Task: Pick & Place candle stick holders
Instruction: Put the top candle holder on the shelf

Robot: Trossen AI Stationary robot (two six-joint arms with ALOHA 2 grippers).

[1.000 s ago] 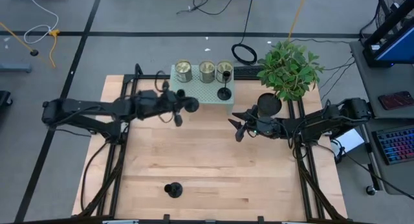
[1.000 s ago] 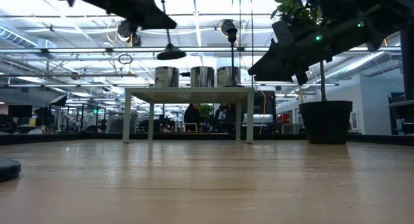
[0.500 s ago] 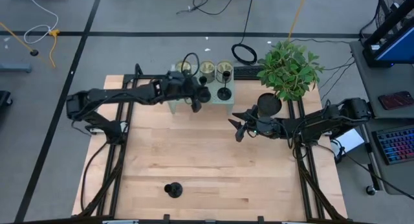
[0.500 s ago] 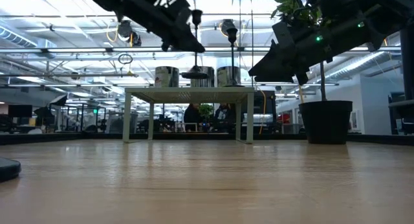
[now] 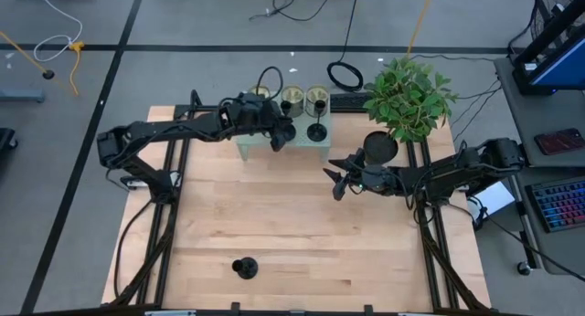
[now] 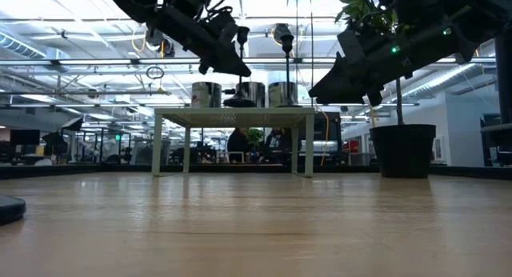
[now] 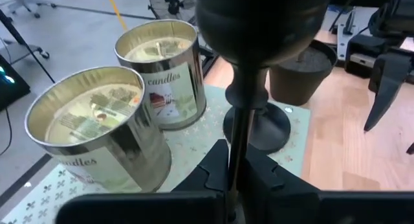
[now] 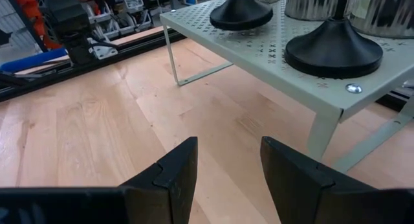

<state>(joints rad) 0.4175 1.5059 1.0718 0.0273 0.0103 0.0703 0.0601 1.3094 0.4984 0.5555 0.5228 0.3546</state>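
One holder (image 5: 316, 124) stands shelved, the left hand (image 5: 278, 139) clamps a second beside it, the right hand (image 5: 337, 183) hangs open, and a third (image 5: 244, 268) waits at the desk's (image 5: 302, 234) six o'clock.

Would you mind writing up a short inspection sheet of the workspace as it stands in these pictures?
Surface: pale wooden table; a small perforated shelf stands at its far edge.
Job's things: three black candle stick holders. One stands on the shelf; one is held by its stem over the shelf; one stands alone near the front edge.
Clutter: three candle cans on the shelf; potted plant at the far right corner.
Grippers: left gripper shut on the held holder; right gripper open, empty, over the table beside the shelf.
Cables: black cable loop on the floor behind the table.
Surroundings: grey floor, keyboard at right.
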